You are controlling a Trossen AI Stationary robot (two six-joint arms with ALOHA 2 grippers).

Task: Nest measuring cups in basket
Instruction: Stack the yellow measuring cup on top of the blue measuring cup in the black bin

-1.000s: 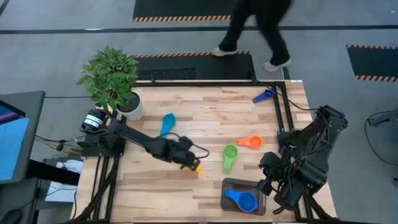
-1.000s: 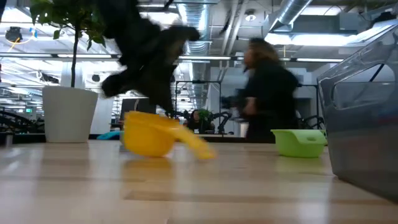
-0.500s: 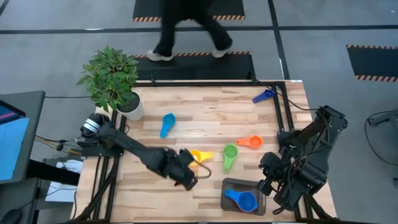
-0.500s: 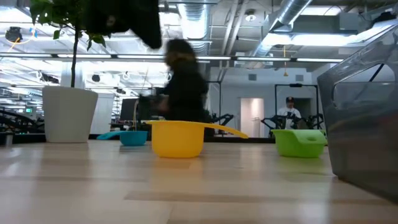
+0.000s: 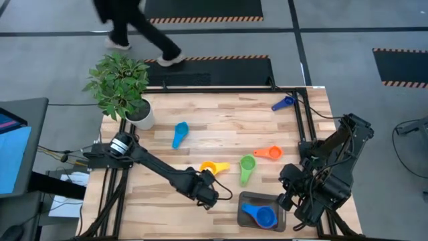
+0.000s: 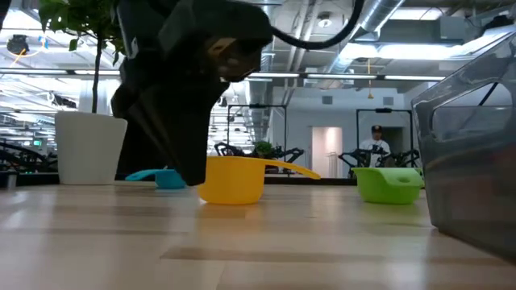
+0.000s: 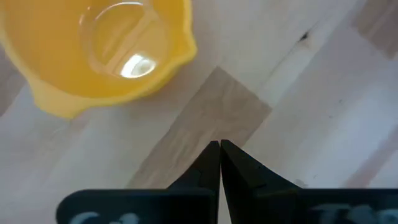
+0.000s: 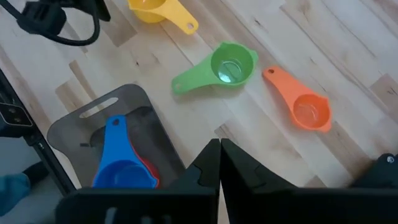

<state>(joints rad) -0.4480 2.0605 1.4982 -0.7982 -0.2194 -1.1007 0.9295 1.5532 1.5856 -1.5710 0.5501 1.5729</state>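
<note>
A yellow measuring cup [image 5: 208, 167] stands upright on its base on the table, handle toward the right edge. My left gripper [image 5: 208, 195] is shut, pointing steeply down just near-side of it [image 6: 193, 173], over bare wood [image 7: 219, 146]. The grey basket [image 5: 246, 201] lies at the near right and holds a blue cup [image 8: 121, 168] nested on a red one [image 8: 152, 177]. Green [image 5: 246, 164], orange [image 5: 271, 152], light blue [image 5: 180, 130] and dark blue [image 5: 282, 102] cups lie loose on the table. My right gripper [image 8: 219, 146] hangs shut, high beside the basket.
A potted plant [image 5: 124, 87] stands at the table's far left corner. A black frame rail [image 5: 304, 127] runs along the right edge. A person [image 5: 134, 30] walks on the floor beyond the far edge. Bare wood lies at the table's near left.
The yellow cup, tilted under my left gripper a second ago, now stands upright on the table with its handle to the right. My left gripper has moved toward the near edge and sunk in front of the cup. The person has walked leftward behind the table.
</note>
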